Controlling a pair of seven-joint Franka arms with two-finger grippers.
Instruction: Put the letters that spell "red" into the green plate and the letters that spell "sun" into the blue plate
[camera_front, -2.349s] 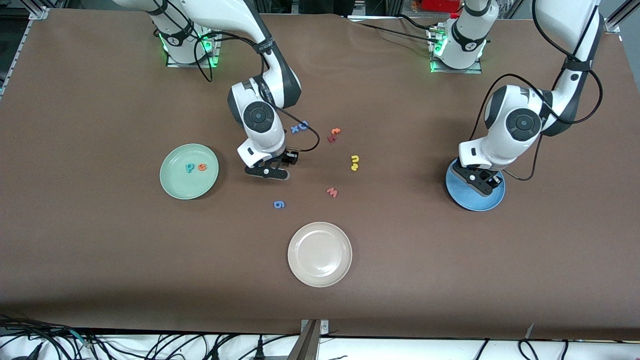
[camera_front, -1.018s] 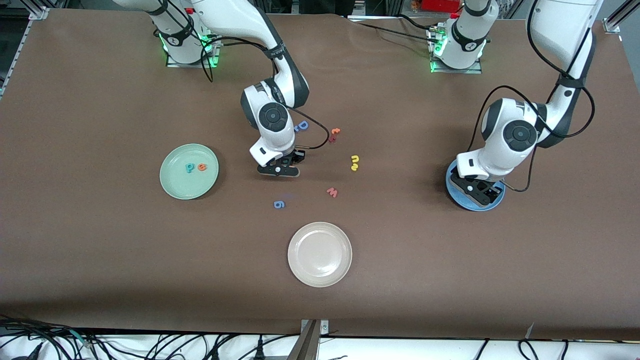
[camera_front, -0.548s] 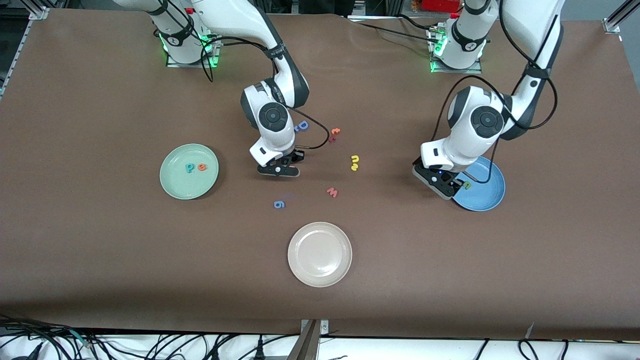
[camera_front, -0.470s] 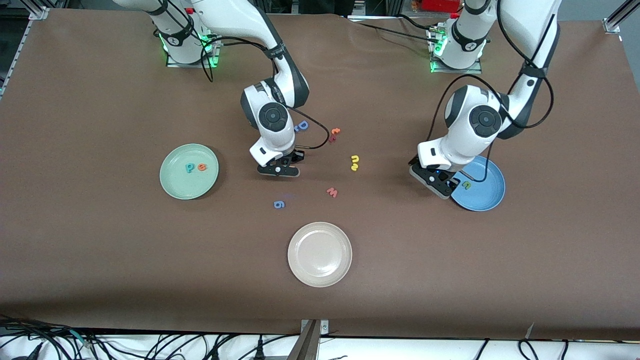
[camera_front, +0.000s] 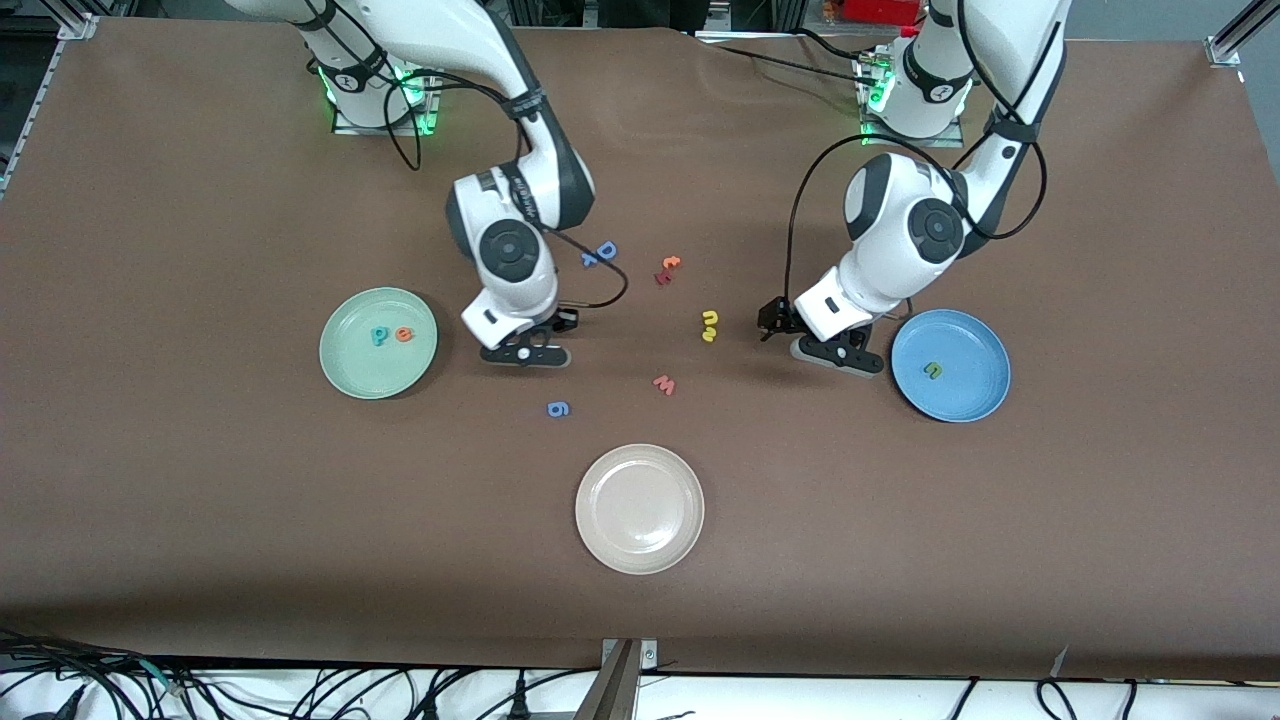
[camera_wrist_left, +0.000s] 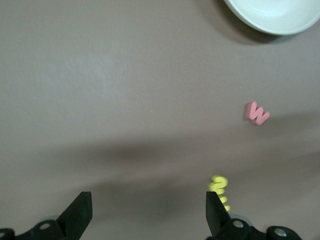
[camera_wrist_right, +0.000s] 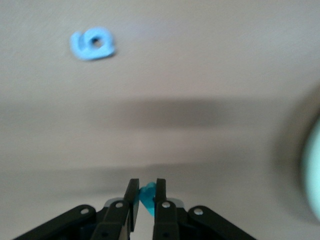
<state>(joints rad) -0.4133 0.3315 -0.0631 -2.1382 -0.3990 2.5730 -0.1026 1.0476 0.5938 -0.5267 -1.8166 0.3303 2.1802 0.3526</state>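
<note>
Right gripper (camera_front: 525, 354): jaws closed narrow on a small teal foam piece (camera_wrist_right: 147, 196), pinched between the two fingertips; the piece's shape cannot be read. The gripper hangs over bare bench (camera_front: 200, 500) beside the green plate (camera_front: 350, 375), toward the left arm's end of it. The right arm reaches down from its base with the wrist bent toward the bench.

Green plate: holds the teal "p" (camera_front: 380, 335) and the orange "e" (camera_front: 403, 334), side by side, apart from the rim.

Left gripper (camera_front: 838, 358): jaws wide, holding nothing. It hangs over bench beside the blue plate (camera_front: 975, 400), toward the right arm's end of it. In the left wrist view the yellow letter pair (camera_wrist_left: 220, 189) lies just ahead of one fingertip (camera_wrist_left: 214, 209), not between the jaws. The left arm is folded low, wrist angled down.

Blue plate: holds the green "u" (camera_front: 932, 371), near its middle.

Yellow pair: on the bench, well apart from the blue plate.
</note>
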